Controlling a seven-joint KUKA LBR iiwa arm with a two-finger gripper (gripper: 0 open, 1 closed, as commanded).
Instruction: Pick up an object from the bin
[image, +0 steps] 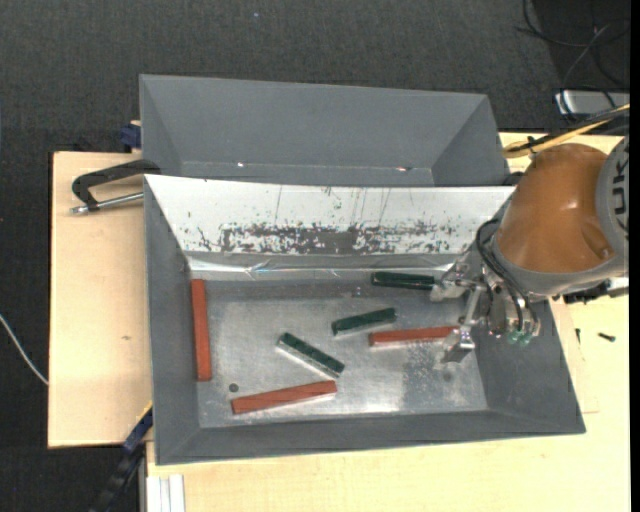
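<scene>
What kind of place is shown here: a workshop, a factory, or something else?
Probably a robotics lab set up for picking trials: a grey metal bin holds a few loose red and green bars, and a robot arm's gripper hangs inside it, near one red bar.

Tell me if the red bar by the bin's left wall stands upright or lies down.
Lying down: the red bar shows its full length flat on the bin floor.

The arm (618, 195) is extending in from the right, its orange wrist cover (555, 215) facing upward. The gripper (458, 318) is pointing down-left, fingers spread apart.
</scene>
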